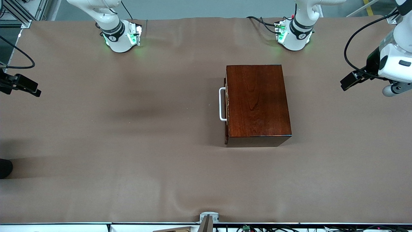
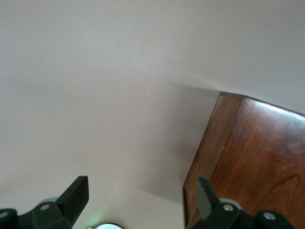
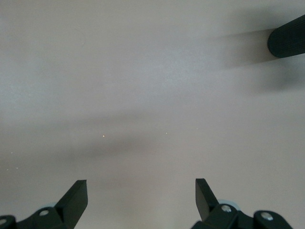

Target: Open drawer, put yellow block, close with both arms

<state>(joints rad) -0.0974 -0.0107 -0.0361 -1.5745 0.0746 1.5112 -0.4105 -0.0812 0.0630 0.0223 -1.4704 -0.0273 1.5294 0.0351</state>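
Observation:
The dark mahogany box (image 1: 257, 100) stands on the table, nearer the left arm's base. The drawer (image 1: 226, 106) is shut flush in it, and its white bar handle (image 1: 222, 104) faces the right arm's end of the table. No yellow block shows in any view. My left gripper (image 2: 141, 191) is open and empty, up in the air beside a corner of the box (image 2: 252, 162); its arm (image 1: 392, 61) hangs at the table's end. My right gripper (image 3: 141, 191) is open and empty over bare table; its hand (image 1: 19, 84) is at the other end.
The brown table cover (image 1: 128, 129) lies bare around the box. The two green-lit arm bases (image 1: 120, 37) (image 1: 294, 33) stand along the edge farthest from the front camera. A black rounded object (image 1: 4, 167) lies at the right arm's end, and also shows in the right wrist view (image 3: 288, 40).

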